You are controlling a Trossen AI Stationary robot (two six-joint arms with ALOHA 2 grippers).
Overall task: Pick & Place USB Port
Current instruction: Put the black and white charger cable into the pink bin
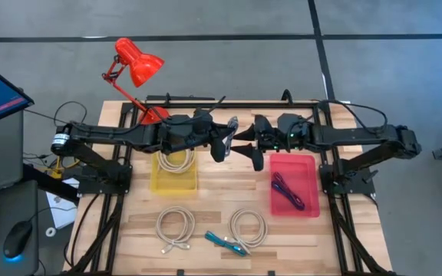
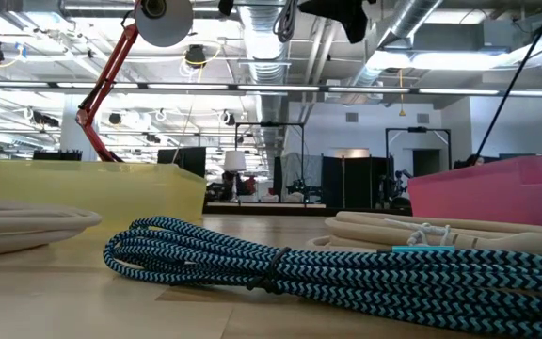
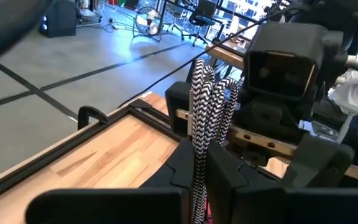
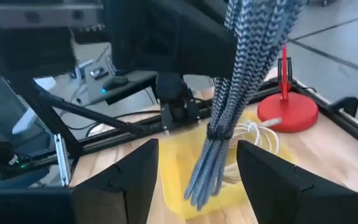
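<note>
A black-and-white braided USB cable bundle (image 3: 201, 93) is held up in the air above the middle of the table, and my left gripper (image 1: 225, 146) is shut on it. In the right wrist view the bundle (image 4: 241, 68) hangs slanting down, bound by a tie, its loose ends over the yellow bin (image 4: 166, 180). My right gripper (image 4: 197, 168) is open, its two fingers on either side of the hanging bundle without touching it. In the high view my right gripper (image 1: 253, 149) faces the left one closely. My left gripper pinches the bundle's several strands (image 3: 197, 163) between its two fingers, coming roughly level from the table's left side. The bundle is lifted clear of the table, and its free part (image 4: 207, 168) hangs slack below the tie.
The yellow bin (image 1: 158, 182) holds a white cable; the pink bin (image 1: 311, 172) holds a dark purple one. Near the front edge lie two white coils (image 1: 175, 226) (image 1: 248, 226) and a teal braided cable (image 1: 225, 241). A red desk lamp (image 1: 136, 65) stands at the far left.
</note>
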